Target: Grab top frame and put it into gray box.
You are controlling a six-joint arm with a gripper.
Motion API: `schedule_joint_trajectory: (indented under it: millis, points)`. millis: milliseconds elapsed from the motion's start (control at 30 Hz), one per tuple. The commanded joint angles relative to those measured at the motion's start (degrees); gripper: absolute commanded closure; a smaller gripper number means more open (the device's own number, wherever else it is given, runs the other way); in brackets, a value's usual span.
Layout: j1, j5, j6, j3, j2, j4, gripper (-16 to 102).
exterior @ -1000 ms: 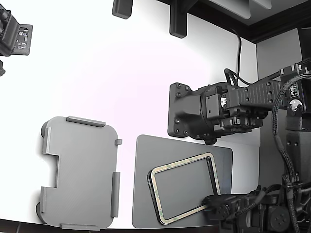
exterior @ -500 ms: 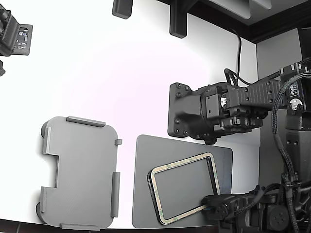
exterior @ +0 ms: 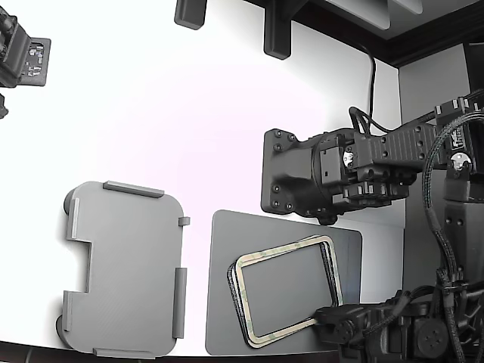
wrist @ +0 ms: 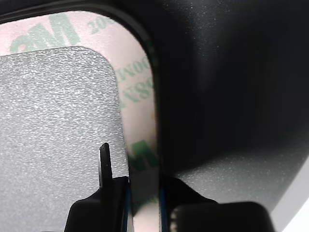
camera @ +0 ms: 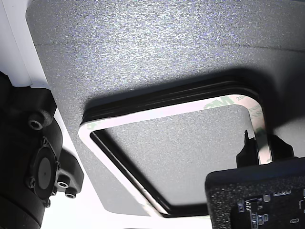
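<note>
1. The top frame [exterior: 284, 291] lies in the lower centre-right of the exterior view, on a stack of like frames [exterior: 232, 286] whose dark edges show beside it toward the exterior view's left. We see the top frame slightly askew to those beneath.
2. The stack rests on the dark gray mat [exterior: 227, 302], which fills the lower middle of the exterior view.
3. The gripper [exterior: 327, 314] sits at the lower right of the exterior view, at the frame's near right corner. In the wrist view the gripper [wrist: 143, 193] appears at the lower centre, its two dark fingers [wrist: 113, 193] pinching one side rail of the top frame [wrist: 139, 111] between them.
4. In the other view the top frame [camera: 119, 119] crosses the middle of the picture, its pale face printed with green lettering, and the gripper [camera: 259, 150] clasps it at the right.
5. The gray box [exterior: 125, 268] stands at the lower left of the exterior view, well apart from the frames, with raised tabs along its edges and a notch in its left long side.
6. A second arm [exterior: 333, 174] reaches in from the right at mid-height of the exterior view, above the mat.
7. The white table [exterior: 166, 113] fills the upper left.
</note>
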Motion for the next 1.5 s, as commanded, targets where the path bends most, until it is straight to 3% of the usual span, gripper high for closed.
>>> schedule_joint_trajectory:
  millis: [0, 33, 300, 500, 733, 933, 1167, 1300, 1467]
  points:
    - [-0.5, -0.4, 0.4, -1.1, 1.7, -0.4, 92]
    - [-0.5, -0.6, 0.5, -1.3, 1.7, -0.4, 96]
    - [-0.7, -1.1, 0.2, -8.0, 1.5, 5.2, 97]
    - [-1.8, 3.2, 3.3, -12.2, 2.0, 8.7, 97]
    - [-7.1, 9.7, 38.1, -19.0, 3.3, 9.8, 97]
    - [-13.2, 16.6, 62.4, -26.6, 1.5, 16.2, 97]
    - [-24.1, 16.8, 86.9, -30.9, 3.5, 16.2, 97]
    - [-28.6, 22.7, 113.8, -34.0, 3.6, 16.2, 97]
    - [-33.5, 28.0, 127.4, -34.8, 4.1, 16.2, 97]
